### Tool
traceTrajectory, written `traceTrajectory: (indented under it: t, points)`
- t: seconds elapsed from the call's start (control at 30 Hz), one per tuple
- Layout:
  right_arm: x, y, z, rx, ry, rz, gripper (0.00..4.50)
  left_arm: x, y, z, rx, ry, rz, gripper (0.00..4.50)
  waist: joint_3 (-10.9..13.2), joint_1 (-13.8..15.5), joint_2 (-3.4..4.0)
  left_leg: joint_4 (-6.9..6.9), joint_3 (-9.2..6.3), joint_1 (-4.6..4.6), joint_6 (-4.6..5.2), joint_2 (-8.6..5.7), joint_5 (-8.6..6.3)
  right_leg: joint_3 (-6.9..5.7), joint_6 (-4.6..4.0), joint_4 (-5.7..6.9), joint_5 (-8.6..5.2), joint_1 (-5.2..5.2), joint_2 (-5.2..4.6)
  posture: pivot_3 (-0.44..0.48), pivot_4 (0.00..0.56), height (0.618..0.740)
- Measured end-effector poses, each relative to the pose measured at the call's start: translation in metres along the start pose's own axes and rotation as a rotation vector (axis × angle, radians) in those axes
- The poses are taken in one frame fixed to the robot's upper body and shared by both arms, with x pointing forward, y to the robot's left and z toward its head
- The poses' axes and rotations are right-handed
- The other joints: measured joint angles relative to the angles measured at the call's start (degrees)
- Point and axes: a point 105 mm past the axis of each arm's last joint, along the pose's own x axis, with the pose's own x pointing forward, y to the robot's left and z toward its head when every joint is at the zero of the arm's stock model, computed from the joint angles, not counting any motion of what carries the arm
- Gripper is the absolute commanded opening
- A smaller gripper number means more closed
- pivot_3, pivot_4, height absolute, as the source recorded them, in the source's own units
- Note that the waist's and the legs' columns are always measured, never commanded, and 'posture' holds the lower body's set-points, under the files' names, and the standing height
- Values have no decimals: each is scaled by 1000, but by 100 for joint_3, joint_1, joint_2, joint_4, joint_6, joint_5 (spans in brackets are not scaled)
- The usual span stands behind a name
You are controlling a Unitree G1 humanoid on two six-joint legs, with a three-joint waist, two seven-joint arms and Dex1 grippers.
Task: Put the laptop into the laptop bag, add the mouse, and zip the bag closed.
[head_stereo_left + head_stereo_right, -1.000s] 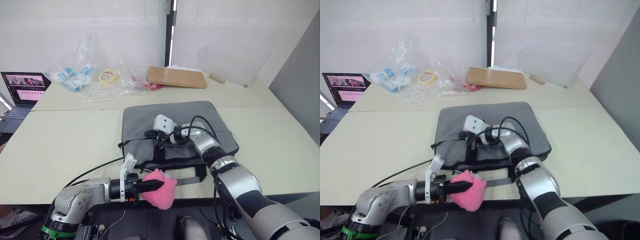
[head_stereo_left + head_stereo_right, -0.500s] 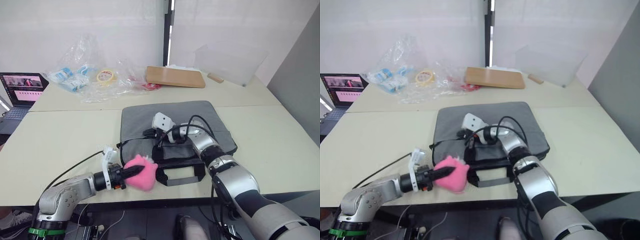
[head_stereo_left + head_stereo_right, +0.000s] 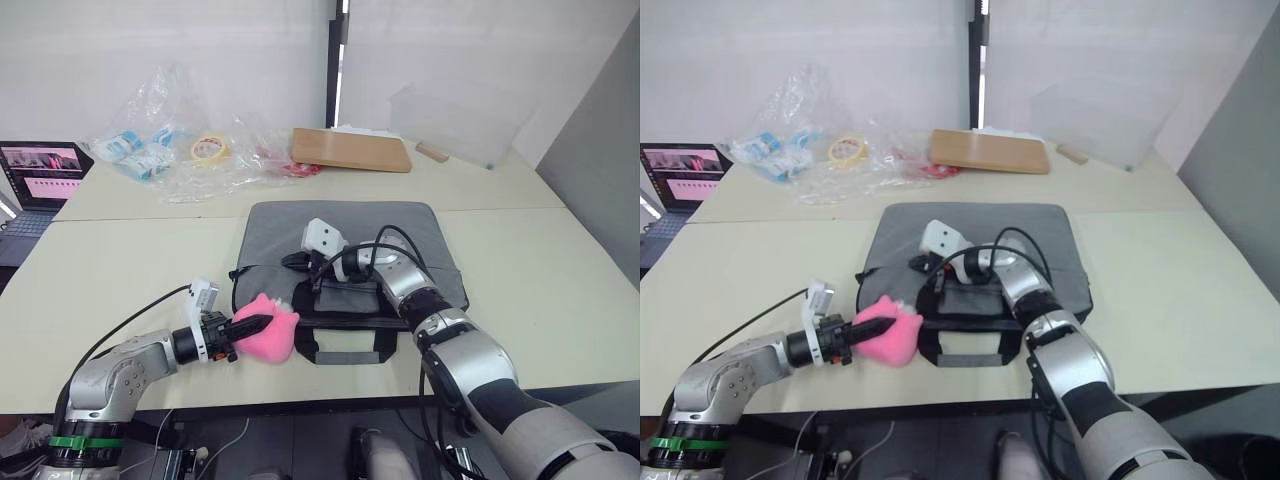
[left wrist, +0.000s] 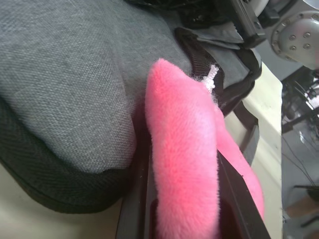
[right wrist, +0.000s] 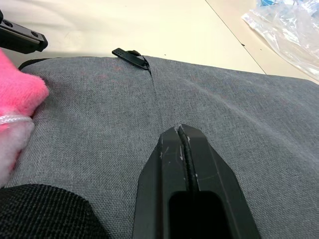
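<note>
Spanning 2 cream tables (image 3: 130,265), white walls (image 3: 150,50) behind.

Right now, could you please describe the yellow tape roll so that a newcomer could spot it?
Look along the far edge of the cream table, left of the wooden board. The yellow tape roll lies among crumpled clear plastic bags, the sole yellow ring there.

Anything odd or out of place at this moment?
Yes: the left gripper is shut on a fluffy pink ball at the near left corner of the laptop bag, not a mouse. The right gripper rests shut on the bag's top.
</note>
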Motion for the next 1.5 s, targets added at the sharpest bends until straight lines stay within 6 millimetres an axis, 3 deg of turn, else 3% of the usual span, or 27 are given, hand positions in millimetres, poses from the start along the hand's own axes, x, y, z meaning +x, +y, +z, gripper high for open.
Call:
traceTrajectory:
  t: [0.1,0.37,0.73,0.77,0.93,1.13,1.33,1.5]
  points:
    - [-6,-2,-5,5,9,-12,0,-10,-15,-12,-52,54,-40,41,4,1,7,-5,-5,-3,0,-3,0,-5,0,-9,0,-2,-4,0,150,740]
    - [-9,-3,-10,13,17,-28,0,-31,-32,-33,-189,79,-32,41,4,39,6,-1,-6,-3,0,-4,0,-3,0,-2,-1,1,-4,0,150,740]
    - [-7,-2,-16,-4,44,-45,0,-3,-43,-41,-324,-11,-32,41,1,56,3,0,-3,-1,0,-8,0,6,1,7,-1,37,-11,0,150,740]
    - [-7,-2,-17,-3,44,-47,0,-1,-42,-41,-325,-19,-25,962,1,62,3,0,-5,0,0,-8,0,4,1,7,-1,43,-11,0,150,740]
    - [-8,-2,-19,1,49,-50,0,8,-37,-32,-317,-87,-2,2576,0,86,1,1,-6,15,0,-8,0,3,1,5,-1,60,-11,0,150,740]
    - [-8,-2,-19,1,50,-50,0,2,-37,-35,-312,-59,4,4463,0,89,1,0,-7,17,0,-7,0,2,2,4,-2,61,-10,0,150,740]
    - [-8,-2,-19,0,49,-48,0,-22,-34,-34,-252,24,33,4463,1,76,2,-7,-7,34,0,-3,0,3,0,5,-6,72,-1,0,150,740]
    - [-9,-2,-20,2,52,-48,0,-47,-19,-20,-125,142,64,4463,3,97,6,-7,-5,34,0,-7,0,-1,1,6,-7,73,2,0,150,740]
